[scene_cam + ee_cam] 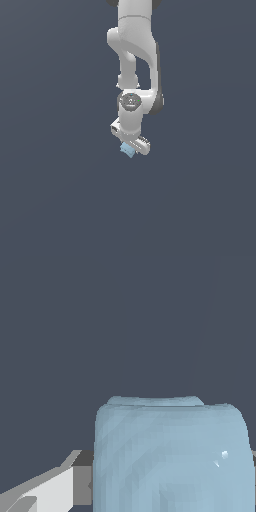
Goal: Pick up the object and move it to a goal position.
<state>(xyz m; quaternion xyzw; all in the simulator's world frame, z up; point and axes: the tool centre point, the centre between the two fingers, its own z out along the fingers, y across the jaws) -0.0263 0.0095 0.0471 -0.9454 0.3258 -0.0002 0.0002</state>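
The object (127, 150) is a small light-blue blocky piece. In the exterior view it pokes out just under the white hand of the arm. My gripper (130, 147) points down over it. In the wrist view the object (170, 456) fills the space between the jaws. One white finger (50, 488) with its dark pad lies against one side of it. Only a sliver of the other finger shows at the opposite side. The gripper looks shut on the object. Whether the object rests on the floor or hangs above it I cannot tell.
A plain dark grey-blue floor (60, 190) surrounds the arm on all sides. The white arm (132, 50) reaches in from the far side of the exterior view. No goal marker shows.
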